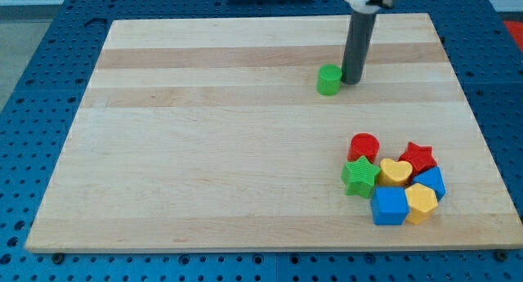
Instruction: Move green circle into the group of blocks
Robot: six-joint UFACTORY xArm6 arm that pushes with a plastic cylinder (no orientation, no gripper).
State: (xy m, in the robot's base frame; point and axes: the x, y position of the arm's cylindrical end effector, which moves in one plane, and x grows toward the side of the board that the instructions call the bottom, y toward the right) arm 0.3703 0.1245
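Observation:
The green circle [328, 80] is a small green cylinder on the wooden board [204, 151], toward the view's top, right of centre. My tip [351, 80] is right beside it on its right, touching or nearly touching it. The group of blocks lies at the view's lower right: a red cylinder [364, 145], a red star [417, 156], a green star [359, 176], a yellow heart [395, 172], a blue block [432, 182], a blue cube [389, 206] and a yellow hexagon [422, 202], packed together. The green circle is well apart from the group, above it.
The board sits on a blue perforated table [33, 110]. The board's right edge [478, 135] runs close to the group.

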